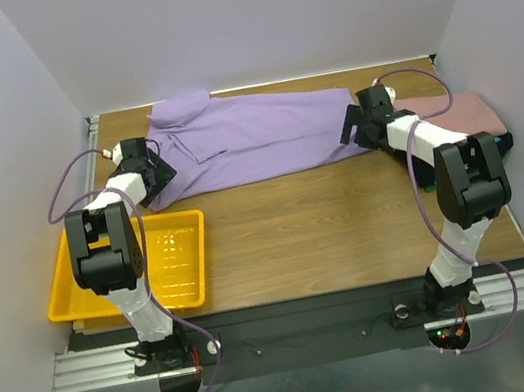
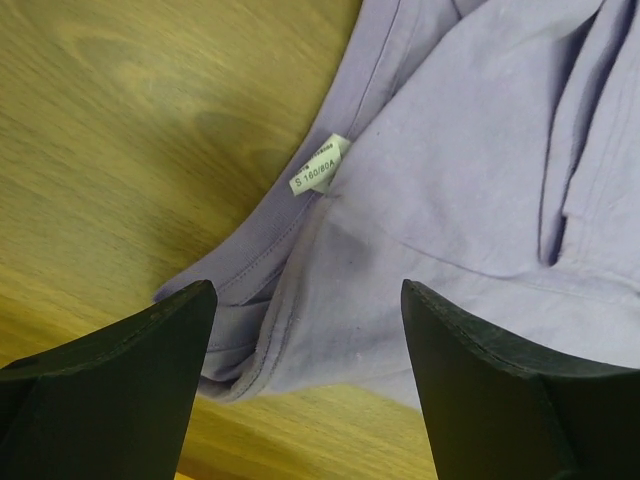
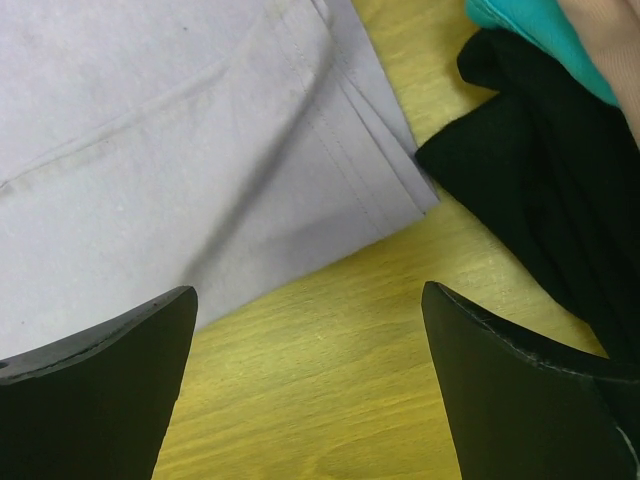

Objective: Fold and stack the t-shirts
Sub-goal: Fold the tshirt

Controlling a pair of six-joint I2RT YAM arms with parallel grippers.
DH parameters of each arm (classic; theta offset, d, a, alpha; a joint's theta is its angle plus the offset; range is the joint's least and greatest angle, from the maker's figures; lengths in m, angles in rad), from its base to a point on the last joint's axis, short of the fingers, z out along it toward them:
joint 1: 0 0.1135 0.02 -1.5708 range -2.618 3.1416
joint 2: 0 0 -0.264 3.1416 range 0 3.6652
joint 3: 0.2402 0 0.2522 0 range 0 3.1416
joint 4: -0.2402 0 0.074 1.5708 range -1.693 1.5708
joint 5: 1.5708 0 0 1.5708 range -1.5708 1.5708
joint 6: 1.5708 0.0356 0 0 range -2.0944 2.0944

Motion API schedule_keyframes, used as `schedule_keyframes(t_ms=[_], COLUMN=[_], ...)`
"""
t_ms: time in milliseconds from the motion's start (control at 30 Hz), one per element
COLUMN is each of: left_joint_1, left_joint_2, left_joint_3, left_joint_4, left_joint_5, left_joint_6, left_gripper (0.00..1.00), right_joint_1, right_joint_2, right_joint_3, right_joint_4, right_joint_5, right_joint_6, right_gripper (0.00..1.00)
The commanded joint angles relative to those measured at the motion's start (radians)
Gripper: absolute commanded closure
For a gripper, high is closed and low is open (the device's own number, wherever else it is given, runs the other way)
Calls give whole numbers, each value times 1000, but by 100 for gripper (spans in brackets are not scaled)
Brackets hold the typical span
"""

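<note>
**Lavender shirt along the far edge, both end effectors open above its ends**

At the near-left corner of the wooden surface (image 1: 328, 225) sits a shallow yellow plastic tray (image 1: 183, 256); the left arm crosses it and hides part of its floor. Beyond it, the left end effector (image 1: 148, 163) (image 2: 310, 300) hangs with jaws wide apart over the left end of the lavender-purple short-sleeved cloth t-shirt (image 1: 262, 135) (image 2: 470, 180) (image 3: 150, 130). Whether its fingertips touch the cloth cannot be told. A small white size label (image 2: 318, 165) shows at a seam there, its finer print unreadable.

The shirt lies spread along the far edge, wrinkled. The right end effector (image 1: 355, 125) (image 3: 310, 295) stands open above its hem corner, gripping nothing.

At the far-right corner lies the folded pile. The dusty-pink folded shirt (image 1: 475, 108) is on top, partly hidden by the right arm. The right wrist view shows the teal folded shirt (image 3: 530, 30), cut off by the frame, and the black folded shirt (image 3: 560, 170), just beside the lavender hem.
</note>
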Motion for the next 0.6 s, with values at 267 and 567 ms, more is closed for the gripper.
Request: schedule_keyframes(t_ms=[267, 567], left_joint_1=[6, 59], left_joint_2=[86, 95], left_joint_3=[-27, -53], left_joint_4=[55, 78], left_joint_5=[55, 41], left_joint_6=[22, -13], left_gripper=[60, 100], right_joint_1=[-38, -46], right_joint_2=[-64, -1], right_joint_3=[-59, -39], right_joint_4=[8, 8], right_joint_5=[73, 77], right_joint_6=[122, 154], right_gripper=[0, 2])
